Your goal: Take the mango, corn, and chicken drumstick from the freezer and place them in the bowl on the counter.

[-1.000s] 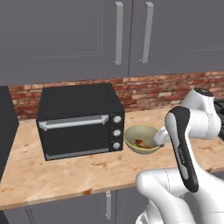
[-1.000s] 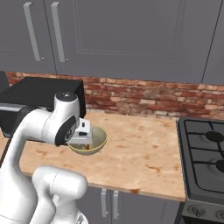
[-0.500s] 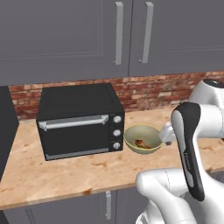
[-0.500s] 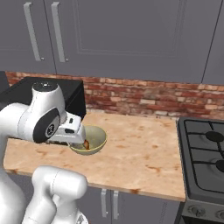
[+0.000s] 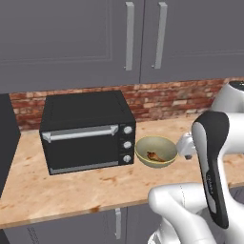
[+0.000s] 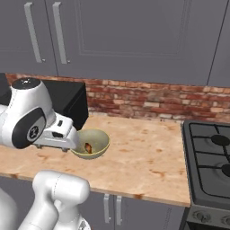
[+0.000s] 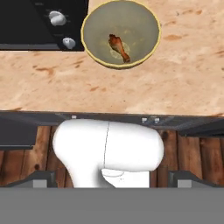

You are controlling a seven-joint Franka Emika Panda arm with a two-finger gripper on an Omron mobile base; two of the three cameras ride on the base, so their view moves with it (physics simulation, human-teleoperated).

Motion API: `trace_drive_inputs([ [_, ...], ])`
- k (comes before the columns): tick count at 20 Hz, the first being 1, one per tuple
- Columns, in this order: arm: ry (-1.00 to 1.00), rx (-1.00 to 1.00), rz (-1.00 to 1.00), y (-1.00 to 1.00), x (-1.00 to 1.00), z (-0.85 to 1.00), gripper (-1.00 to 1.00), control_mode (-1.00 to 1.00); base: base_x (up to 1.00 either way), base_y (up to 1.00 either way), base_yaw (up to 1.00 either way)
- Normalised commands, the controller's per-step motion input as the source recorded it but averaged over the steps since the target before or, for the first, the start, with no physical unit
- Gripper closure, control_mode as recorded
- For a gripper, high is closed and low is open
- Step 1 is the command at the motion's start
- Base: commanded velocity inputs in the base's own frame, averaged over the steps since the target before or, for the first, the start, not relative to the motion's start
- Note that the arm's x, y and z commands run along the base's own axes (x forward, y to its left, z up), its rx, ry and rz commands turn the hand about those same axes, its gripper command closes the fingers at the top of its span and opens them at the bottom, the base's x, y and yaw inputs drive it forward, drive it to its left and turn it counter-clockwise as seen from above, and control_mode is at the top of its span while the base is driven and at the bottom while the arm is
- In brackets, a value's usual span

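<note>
While the chicken drumstick [image 7: 119, 47] lies in the bowl [image 7: 151, 46], arm bent beside it, tool released.

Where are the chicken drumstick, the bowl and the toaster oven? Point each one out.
chicken drumstick [image 7: 119, 47], hand view, on its meaty middle.
bowl [image 5: 143, 153], left base view, on its left rim.
toaster oven [image 5: 83, 145], left base view, on its glass door.
</note>
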Motion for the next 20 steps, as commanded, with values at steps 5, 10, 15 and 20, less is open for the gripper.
trace_drive_inputs([
  [5, 0.00, -0.02, -0.06, 0.10, -0.17, 0.19, -1.00, -1.00, 0.00, 0.00, 0.00],
  [10, 0.00, 0.00, 0.00, 0.00, -0.21, 0.05, -1.00, -1.00, 0.00, 0.00, 0.00],
  [15, 0.00, 0.00, 0.00, 0.00, 0.00, 0.00, -1.00, 1.00, -0.75, 0.00, 0.00],
  [20, 0.00, 0.00, 0.00, 0.00, 0.00, 0.00, -1.00, 1.00, -0.96, 0.52, 0.00],
])
